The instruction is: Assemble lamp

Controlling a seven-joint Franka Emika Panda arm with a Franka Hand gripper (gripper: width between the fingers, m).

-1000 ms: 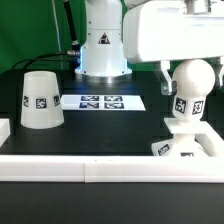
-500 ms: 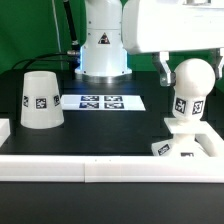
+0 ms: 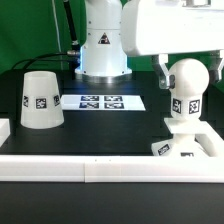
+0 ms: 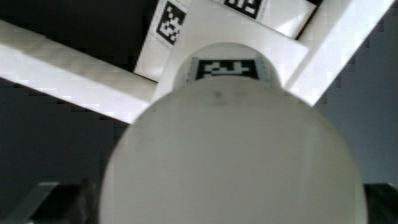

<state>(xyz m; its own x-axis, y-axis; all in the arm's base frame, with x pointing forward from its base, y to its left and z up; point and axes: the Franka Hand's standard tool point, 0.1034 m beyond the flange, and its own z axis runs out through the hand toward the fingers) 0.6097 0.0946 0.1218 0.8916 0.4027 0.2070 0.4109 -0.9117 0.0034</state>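
The lamp's bulb (image 3: 188,85), a white round head on a tagged stem, stands upright in the low blocky base (image 3: 186,146) at the exterior view's right. My gripper (image 3: 189,66) hangs over the bulb, open. One dark finger (image 3: 163,72) sits just beside the bulb's left flank; the other finger shows at the bulb's right side. In the wrist view the bulb (image 4: 222,140) fills the picture between my jaws, with the base's tagged white edges beyond it. The cone-shaped shade (image 3: 40,98) rests mouth-down on the black table at the exterior view's left, well apart from my gripper.
The marker board (image 3: 100,101) lies flat between the shade and the base. The white robot pedestal (image 3: 103,45) stands behind it. A raised white rim (image 3: 90,168) runs along the table's front edge.
My gripper has risen a little over the bulb, still open. The bulb seems to have shifted slightly toward the exterior view's left. The shade has not moved.
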